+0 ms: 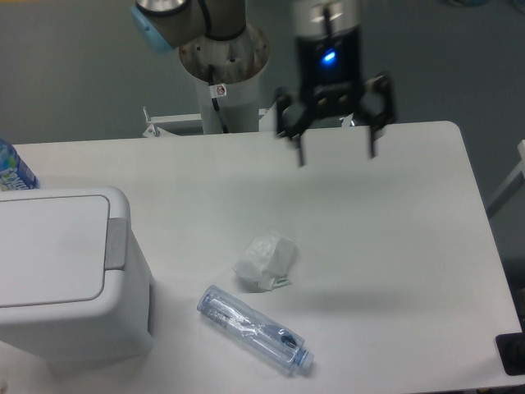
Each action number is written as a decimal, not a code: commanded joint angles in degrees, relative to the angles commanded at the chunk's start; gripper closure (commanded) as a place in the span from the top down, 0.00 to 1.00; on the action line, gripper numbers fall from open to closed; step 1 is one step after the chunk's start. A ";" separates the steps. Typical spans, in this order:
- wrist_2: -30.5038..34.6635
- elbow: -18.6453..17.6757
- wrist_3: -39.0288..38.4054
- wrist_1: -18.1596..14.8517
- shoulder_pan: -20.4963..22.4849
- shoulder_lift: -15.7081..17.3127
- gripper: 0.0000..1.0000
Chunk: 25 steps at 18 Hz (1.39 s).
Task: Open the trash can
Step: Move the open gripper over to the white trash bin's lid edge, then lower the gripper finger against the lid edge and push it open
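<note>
The trash can (57,271) is a large boxy white bin at the left edge of the table. Its flat lid panel (49,246) lies closed, with a light grey push-button strip (116,244) along its right side. My gripper (336,156) hangs above the far middle of the table, well to the right of the bin. Its two dark fingers (300,148) point down and stand wide apart with nothing between them.
A clear plastic bottle (256,330) lies on its side near the front of the white table (394,246). A crumpled white wrapper (265,261) lies just behind it. A blue-labelled bottle (12,168) shows at the far left behind the bin. The arm's base (223,74) stands at the back.
</note>
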 joint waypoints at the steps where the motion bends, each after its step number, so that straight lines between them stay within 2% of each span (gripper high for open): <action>1: 0.00 0.17 -1.40 0.09 -0.44 -0.44 1.00; 3: -0.18 1.66 -4.74 0.18 -2.20 -2.36 1.00; 7: -0.18 6.94 -12.37 1.23 -7.82 -8.17 1.00; 11: -0.88 6.77 -20.83 1.14 -10.28 -8.96 1.00; 20: -0.88 5.89 -21.01 1.06 -13.10 -8.97 1.00; 25: -0.70 4.22 -20.93 1.06 -13.98 -8.79 1.00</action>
